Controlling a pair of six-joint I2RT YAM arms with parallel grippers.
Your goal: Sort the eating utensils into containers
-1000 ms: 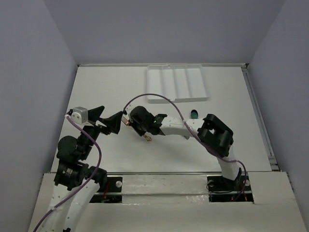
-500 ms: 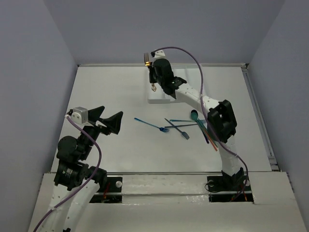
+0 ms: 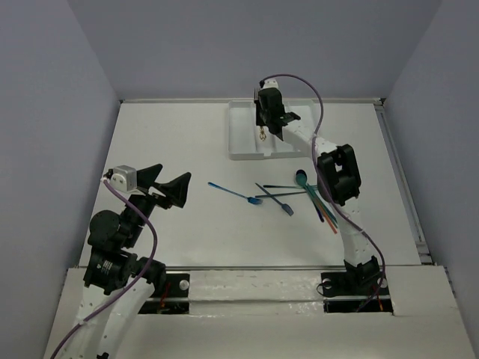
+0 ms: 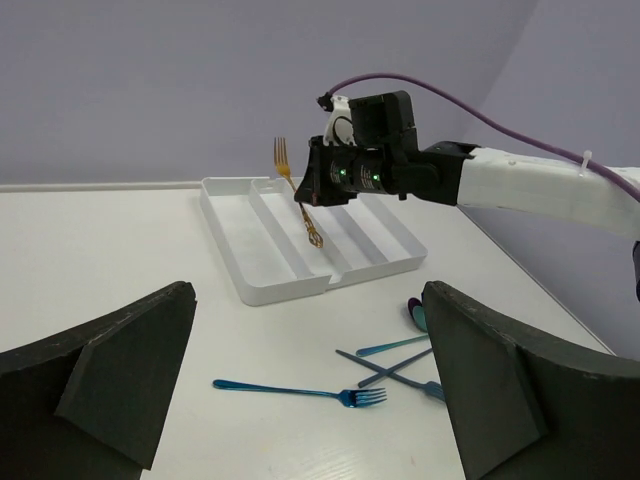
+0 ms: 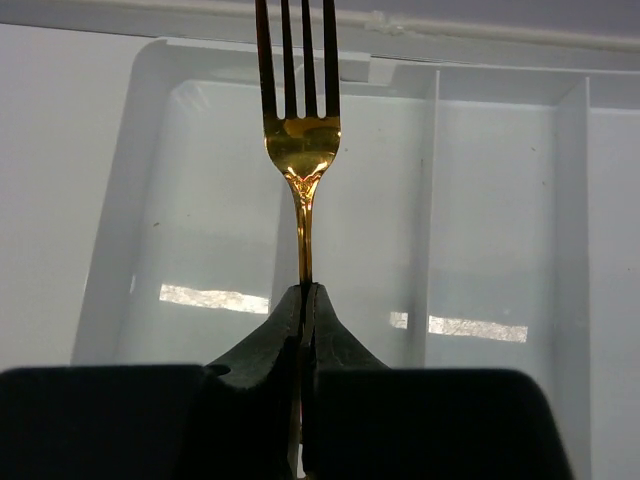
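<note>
My right gripper (image 3: 263,126) is shut on a gold fork (image 5: 300,130) and holds it above the left part of the white tray (image 3: 238,154). I cannot tell which compartment lies under it. The fork (image 4: 298,195) hangs tilted, tines up, in the left wrist view, over the tray (image 4: 268,294), whose compartments look empty. The right wrist view shows the pads (image 5: 325,320) pinching the handle over the tray (image 5: 128,150). A blue fork (image 3: 235,193) lies mid-table and also shows in the left wrist view (image 4: 300,390). My left gripper (image 3: 168,184) is open and empty, left of it.
A loose pile of utensils (image 3: 302,196) lies right of the blue fork: a teal spoon (image 3: 301,178), another blue fork (image 3: 277,201), and teal, purple and red-orange sticks (image 3: 327,217). It also shows in the left wrist view (image 4: 400,352). Walls close in the table.
My right arm has swung from mid-table up to the tray at the back, carrying the gold fork, and shifted right over it. The left arm has not moved.
</note>
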